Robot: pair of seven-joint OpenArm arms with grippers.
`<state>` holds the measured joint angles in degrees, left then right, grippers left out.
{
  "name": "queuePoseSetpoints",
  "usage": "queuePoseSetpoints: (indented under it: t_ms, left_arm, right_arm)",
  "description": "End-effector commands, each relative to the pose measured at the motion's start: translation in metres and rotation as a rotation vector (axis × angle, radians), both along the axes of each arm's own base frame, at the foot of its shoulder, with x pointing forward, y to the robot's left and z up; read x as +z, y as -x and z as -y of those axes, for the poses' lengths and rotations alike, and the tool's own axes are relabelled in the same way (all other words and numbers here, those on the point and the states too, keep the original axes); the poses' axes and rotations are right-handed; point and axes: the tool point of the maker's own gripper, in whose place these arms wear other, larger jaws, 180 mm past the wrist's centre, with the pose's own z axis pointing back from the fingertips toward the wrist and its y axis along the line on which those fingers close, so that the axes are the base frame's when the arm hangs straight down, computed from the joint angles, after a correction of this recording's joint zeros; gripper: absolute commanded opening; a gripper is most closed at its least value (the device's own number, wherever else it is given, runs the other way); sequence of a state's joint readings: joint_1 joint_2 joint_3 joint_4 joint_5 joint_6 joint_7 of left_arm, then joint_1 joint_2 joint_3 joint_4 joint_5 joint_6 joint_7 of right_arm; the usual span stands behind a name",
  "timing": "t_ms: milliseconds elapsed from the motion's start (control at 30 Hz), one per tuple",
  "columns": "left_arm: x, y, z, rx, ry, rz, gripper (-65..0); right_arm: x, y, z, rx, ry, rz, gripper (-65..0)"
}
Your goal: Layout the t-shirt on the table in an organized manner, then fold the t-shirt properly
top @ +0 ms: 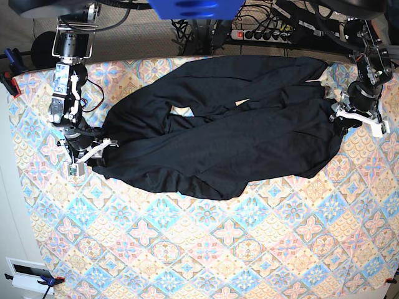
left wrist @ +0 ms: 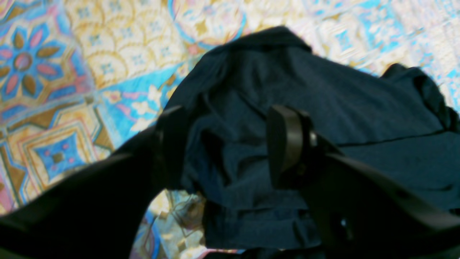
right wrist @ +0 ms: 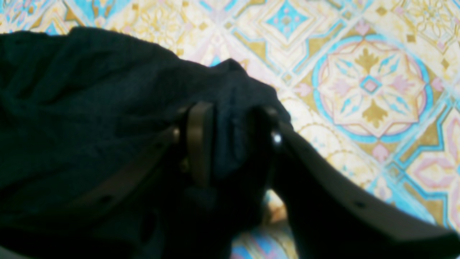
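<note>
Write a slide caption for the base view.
Both grippers at opposite ends of the rumpled black t-shirt on the patterned table.

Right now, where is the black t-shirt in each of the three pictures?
Left wrist view: the t-shirt fills the middle and right, bunched between the left gripper fingers.
Right wrist view: it covers the left half, under the right gripper.
Base view: it stretches across the upper middle, between both arms.
Shared landmark: the table with its pastel tile-pattern cloth shows beside the shirt in every view.
</note>
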<state>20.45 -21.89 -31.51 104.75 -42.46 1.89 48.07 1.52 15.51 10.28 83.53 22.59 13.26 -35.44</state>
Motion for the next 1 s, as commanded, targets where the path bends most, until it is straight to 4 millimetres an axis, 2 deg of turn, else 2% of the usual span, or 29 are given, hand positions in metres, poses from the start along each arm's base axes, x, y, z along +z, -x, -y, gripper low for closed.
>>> queuePoseSetpoints:
  t_ms: [0, 133, 200, 233, 300, 367, 467, 567, 667, 833, 900, 967]
  left_arm:
    - [0.014, -0.008, -0.005, -0.003, -0.021, 0.047, -30.9]
    - [0.014, -0.008, -0.005, -0.001, -0.019, 0.048, -32.6]
    - [0.014, -0.008, -0.004, -0.002, -0.019, 0.048, -33.5]
    - [0.014, -0.008, -0.004, -0.002, -0.019, 0.048, -33.8]
    - [0.014, -0.008, -0.004, -0.002, -0.019, 0.048, -34.3]
    - [0.014, -0.008, -0.004, -0.003, -0.018, 0.046, -34.2]
    - [0.013, -0.007, -0.004, -0.003, -0.017, 0.045, -34.2]
    - [0.013, -0.007, -0.004, -0.003, -0.02, 0.042, -34.2]
    - [0.012, -0.006, -0.004, -0.003, -0.02, 0.041, -34.2]
    - [0.011, -0.005, -0.004, -0.003, -0.018, 0.035, -34.2]
    - [0.011, -0.005, -0.004, -0.003, -0.02, 0.034, -34.2]
    - [0.01, -0.004, -0.004, -0.002, -0.019, 0.031, -34.2]
  right_arm:
    - [0.033, -0.017, 0.002, 0.009, 0.013, 0.104, -44.1]
    - [0.067, -0.026, -0.003, 0.03, 0.033, 0.193, -44.1]
    - [0.089, -0.037, -0.006, 0.046, 0.047, 0.242, -43.8]
    - [0.091, -0.041, -0.009, 0.054, 0.048, 0.231, -43.8]
    - [0.094, -0.051, -0.023, 0.096, 0.056, 0.188, -43.7]
    - [0.101, -0.062, -0.047, 0.163, 0.063, 0.189, -43.6]
    - [0.083, -0.07, -0.088, 0.283, 0.077, 0.135, -43.6]
    - [0.061, -0.076, -0.119, 0.379, 0.101, 0.065, -43.6]
    - [0.045, -0.077, -0.167, 0.484, 0.095, 0.022, -43.6]
    - [0.059, -0.083, -0.235, 0.609, 0.071, 0.071, -43.6]
    - [0.055, -0.085, -0.244, 0.63, 0.096, 0.068, -43.6]
    - [0.044, -0.089, -0.241, 0.63, 0.16, 0.064, -43.6]
